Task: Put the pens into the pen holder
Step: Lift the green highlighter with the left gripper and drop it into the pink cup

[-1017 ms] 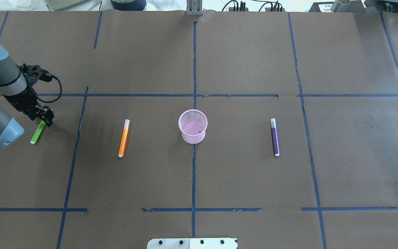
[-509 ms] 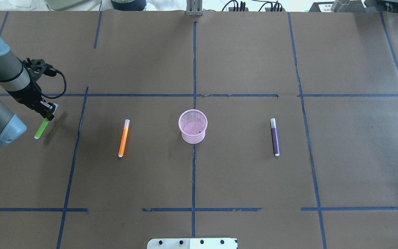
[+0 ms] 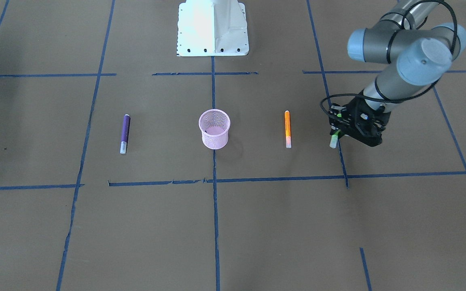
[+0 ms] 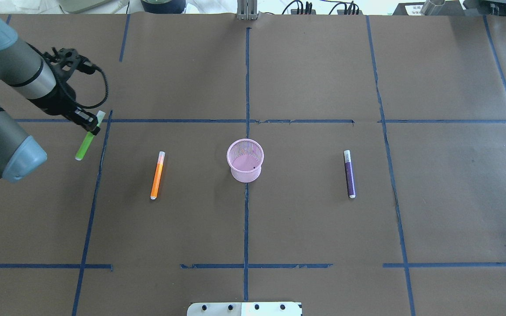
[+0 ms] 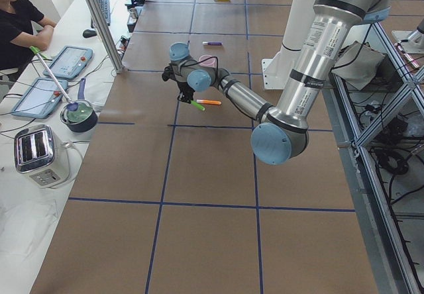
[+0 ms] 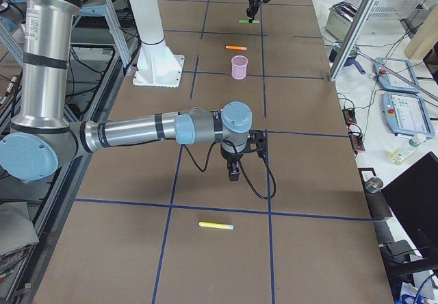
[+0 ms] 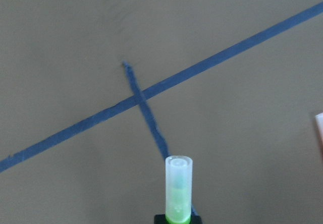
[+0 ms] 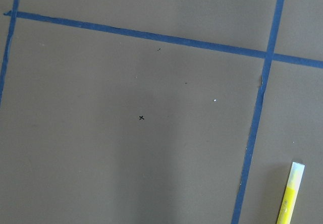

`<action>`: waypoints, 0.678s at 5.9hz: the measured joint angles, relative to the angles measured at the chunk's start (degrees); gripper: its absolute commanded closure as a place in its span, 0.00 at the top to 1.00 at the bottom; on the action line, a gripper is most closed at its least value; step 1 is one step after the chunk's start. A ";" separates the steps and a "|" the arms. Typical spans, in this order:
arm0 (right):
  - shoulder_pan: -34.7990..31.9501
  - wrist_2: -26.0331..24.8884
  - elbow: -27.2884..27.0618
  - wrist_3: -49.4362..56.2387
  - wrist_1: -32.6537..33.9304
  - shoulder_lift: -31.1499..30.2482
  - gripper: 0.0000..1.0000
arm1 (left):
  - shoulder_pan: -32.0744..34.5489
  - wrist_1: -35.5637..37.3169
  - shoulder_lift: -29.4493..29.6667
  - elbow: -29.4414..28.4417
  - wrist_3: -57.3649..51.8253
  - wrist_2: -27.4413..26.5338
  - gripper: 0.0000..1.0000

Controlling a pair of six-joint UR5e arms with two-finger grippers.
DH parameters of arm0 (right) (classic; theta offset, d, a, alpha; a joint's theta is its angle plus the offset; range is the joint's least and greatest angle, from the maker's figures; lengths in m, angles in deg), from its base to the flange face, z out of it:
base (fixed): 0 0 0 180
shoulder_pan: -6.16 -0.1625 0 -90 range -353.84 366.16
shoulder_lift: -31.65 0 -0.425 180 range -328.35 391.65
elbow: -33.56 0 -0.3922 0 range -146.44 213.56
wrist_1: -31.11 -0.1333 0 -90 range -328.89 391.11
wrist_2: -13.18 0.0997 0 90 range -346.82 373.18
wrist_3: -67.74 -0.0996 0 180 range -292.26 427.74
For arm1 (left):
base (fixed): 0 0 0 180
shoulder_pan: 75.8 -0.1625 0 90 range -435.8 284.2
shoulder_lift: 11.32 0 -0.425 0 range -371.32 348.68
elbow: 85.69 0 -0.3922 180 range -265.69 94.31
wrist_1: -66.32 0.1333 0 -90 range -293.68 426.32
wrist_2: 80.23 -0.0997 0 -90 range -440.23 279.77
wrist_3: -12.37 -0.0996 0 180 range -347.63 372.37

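Note:
My left gripper [image 4: 90, 126] is shut on the bright green pen [image 4: 84, 146] near its pale cap and holds it tilted above the table at the left. The wrist view shows the pen's cap [image 7: 178, 183] sticking out over a crossing of tape lines. The front view shows the same gripper [image 3: 338, 131] and the cap end [image 3: 333, 142]. The orange pen [image 4: 157, 174] lies between it and the pink mesh pen holder [image 4: 245, 160], which stands upright at the centre. The purple pen [image 4: 349, 174] lies right of the holder. My right gripper [image 6: 234, 174] hangs over bare table far to the right; I cannot tell its state.
A yellow pen [image 6: 216, 226] lies on the table near the right arm and also shows in the right wrist view [image 8: 290, 198]. The robot's white base plate [image 3: 212, 28] sits at the near edge. Blue tape lines [image 4: 246, 87] cross the brown table cover.
My left gripper has lifted the green pen off the table and carried it up and rightwards, towards the orange pen. The other pens and the holder have not moved.

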 measured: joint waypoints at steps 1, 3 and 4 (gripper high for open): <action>0.16 -0.11 0.46 0.09 -2.12 -0.11 1.00 | -4.35 -1.92 3.03 3.51 7.98 -6.96 0.00; 0.94 -0.52 0.83 0.15 -3.21 0.03 1.00 | -16.03 -6.91 5.98 9.36 19.35 -30.42 0.00; 1.38 -0.57 0.86 0.10 -3.32 0.11 1.00 | -22.35 -9.56 7.31 9.85 22.63 -42.89 0.00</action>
